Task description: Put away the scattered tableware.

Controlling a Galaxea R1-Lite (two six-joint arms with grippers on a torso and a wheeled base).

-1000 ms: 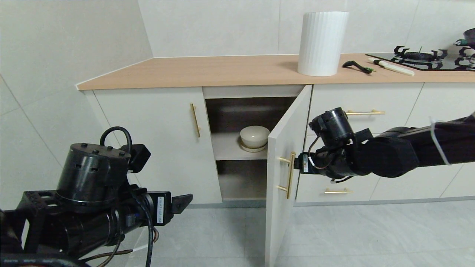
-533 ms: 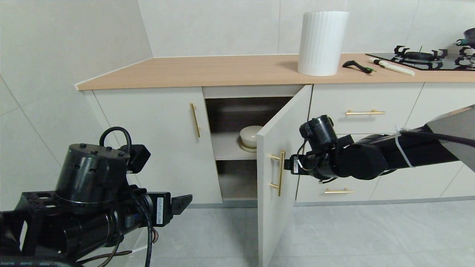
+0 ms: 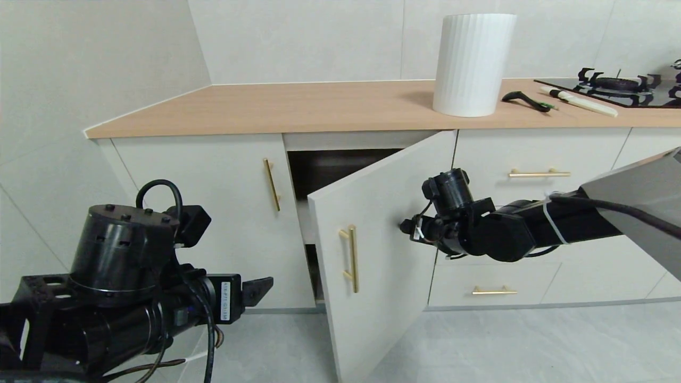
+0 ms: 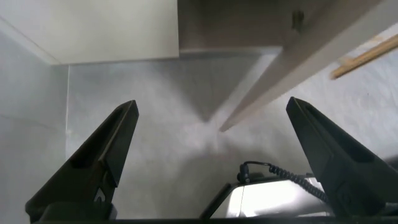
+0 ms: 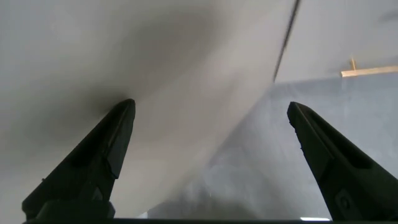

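Grippers both spread wide, empty: right gripper (image 5: 210, 106) at the cabinet door (image 3: 383, 202), left gripper (image 4: 211, 102) above floor (image 4: 186, 137).

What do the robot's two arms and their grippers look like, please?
Both arms are matte black with rounded, cylindrical joints. The left arm carries a looped black cable and a white label. The right arm has a white cable tie and a grey shell farther back. The left gripper and right gripper each have two black, tapered fingers.
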